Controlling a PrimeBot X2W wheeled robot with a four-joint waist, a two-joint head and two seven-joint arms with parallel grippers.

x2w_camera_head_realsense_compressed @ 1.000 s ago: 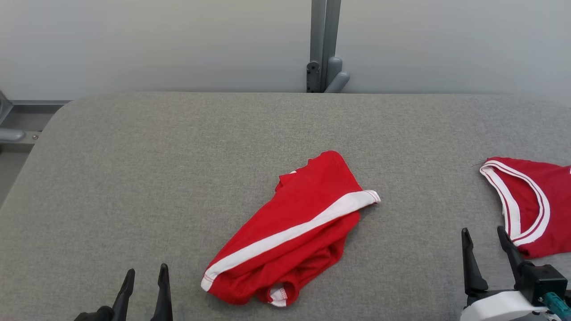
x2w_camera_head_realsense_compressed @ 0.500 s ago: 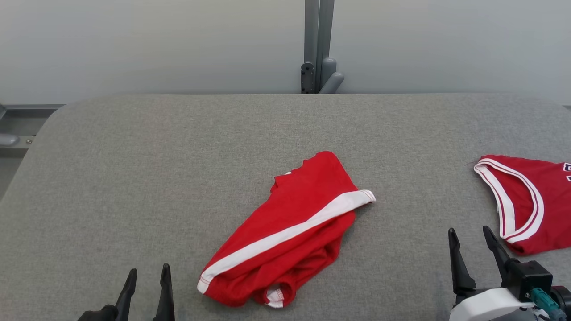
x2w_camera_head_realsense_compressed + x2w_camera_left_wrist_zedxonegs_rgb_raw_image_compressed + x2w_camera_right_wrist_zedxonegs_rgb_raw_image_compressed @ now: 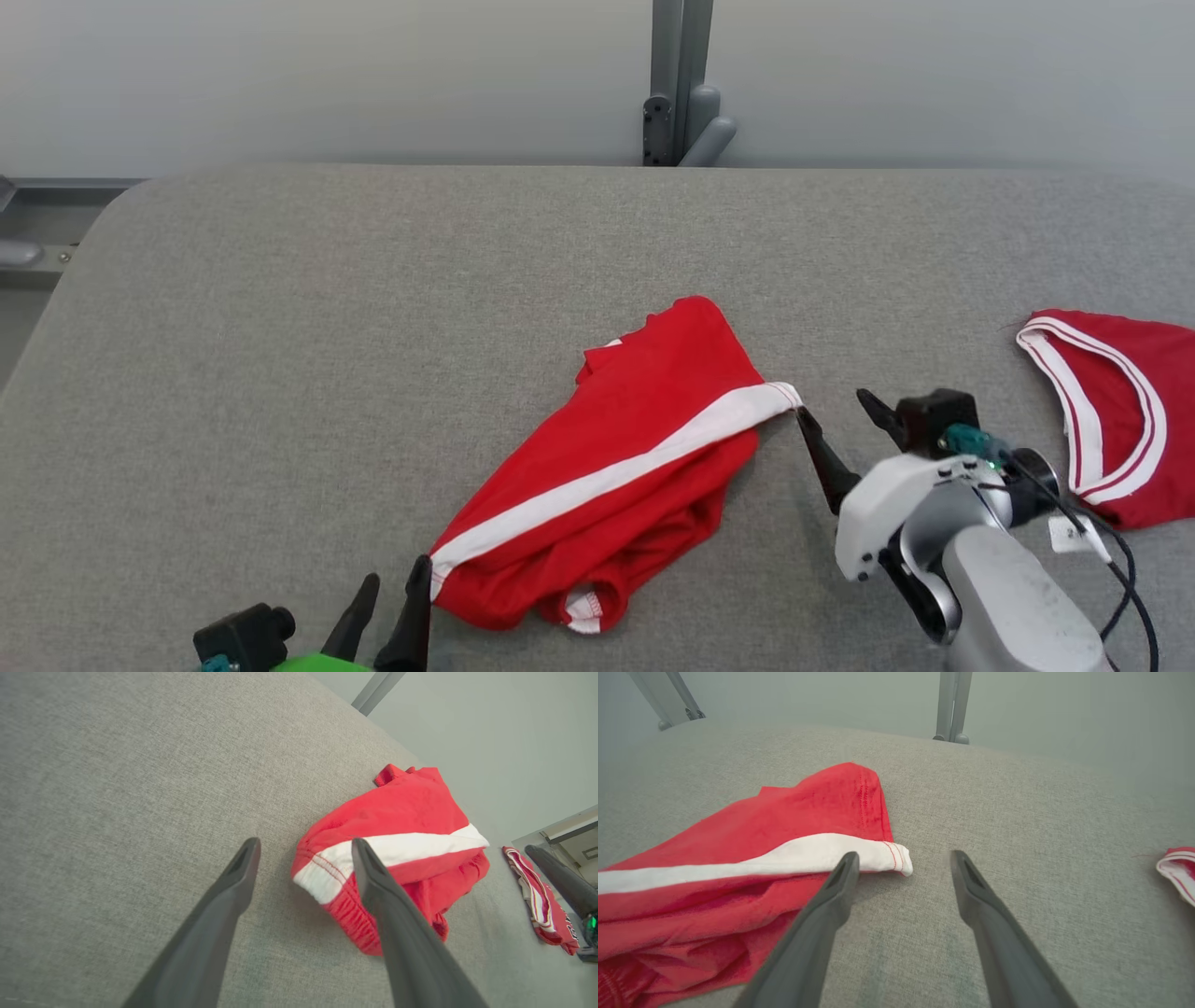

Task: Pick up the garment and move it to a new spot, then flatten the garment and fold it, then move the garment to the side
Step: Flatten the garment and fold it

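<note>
With left tool (image 3: pixel 400 569) and right tool (image 3: pixel 831 403) wide open, empty, we should pinch the garment (image 3: pixel 616 467) at both stripe ends.

The garment (image 3: pixel 644 439) is bright red with one broad white stripe across it. The bench (image 3: pixel 327 327) is plain mottled grey. A second garment (image 3: pixel 1134 420) is darker red with white bands along its border. The left end effector (image 3: pixel 399 571) and the right end effector (image 3: pixel 833 404) have black fingers; the wall (image 3: pixel 280 75) is pale grey.
</note>
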